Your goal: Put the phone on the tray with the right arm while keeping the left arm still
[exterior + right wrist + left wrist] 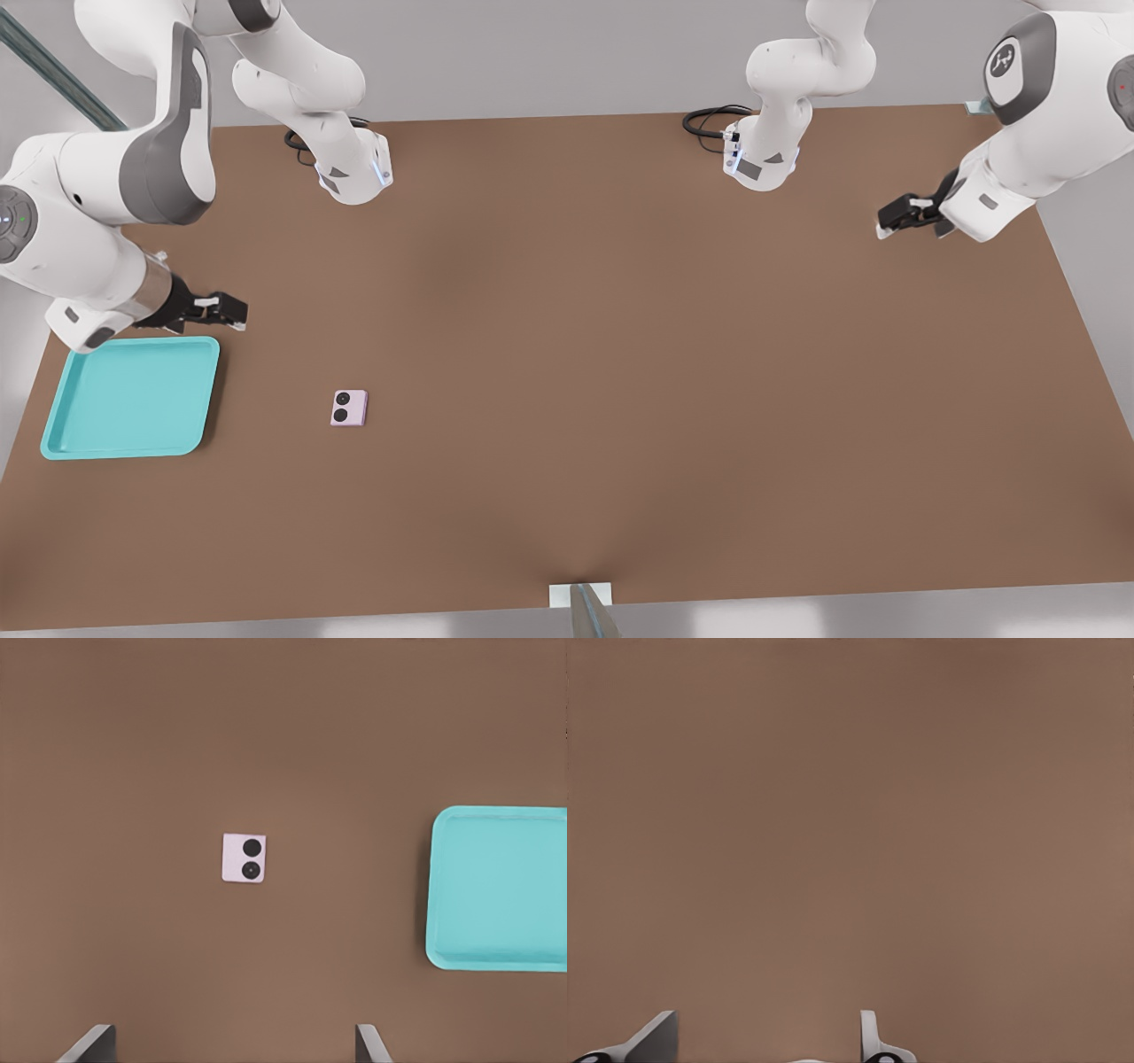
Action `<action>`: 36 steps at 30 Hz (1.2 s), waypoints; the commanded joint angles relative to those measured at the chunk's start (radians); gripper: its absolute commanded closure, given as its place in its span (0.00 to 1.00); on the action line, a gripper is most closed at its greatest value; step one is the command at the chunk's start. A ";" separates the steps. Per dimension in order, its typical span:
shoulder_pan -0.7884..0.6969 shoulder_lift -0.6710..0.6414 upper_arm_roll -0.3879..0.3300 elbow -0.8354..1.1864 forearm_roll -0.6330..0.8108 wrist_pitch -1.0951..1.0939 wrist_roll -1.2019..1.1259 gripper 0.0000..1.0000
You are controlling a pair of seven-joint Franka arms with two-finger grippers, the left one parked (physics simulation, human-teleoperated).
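the phone (349, 408) lies flat on the table (620, 354), lenses up, well apart from the tray (131, 397). the right arm's gripper (221, 310) hangs above the tray's far edge, jaws wide and empty. it looks light, stiff, slick; pinch its opposite side edges.

text: none legible | sign: white logo, left arm (1019, 66) cap

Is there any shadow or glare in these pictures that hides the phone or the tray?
Front view: even light, the open gripper empty above the table, the tray faintly shadowed beside it, the phone plain. Right wrist view: no glare, both sharp.
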 commanded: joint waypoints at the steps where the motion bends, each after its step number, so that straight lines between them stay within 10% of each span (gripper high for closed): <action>1: 0.002 -0.001 0.000 -0.001 0.001 0.069 0.023 0.00; 16: 0.134 0.475 0.045 -0.010 -0.024 0.538 0.234 0.00; 36: -0.096 0.458 0.146 -0.480 -0.053 0.991 0.163 0.00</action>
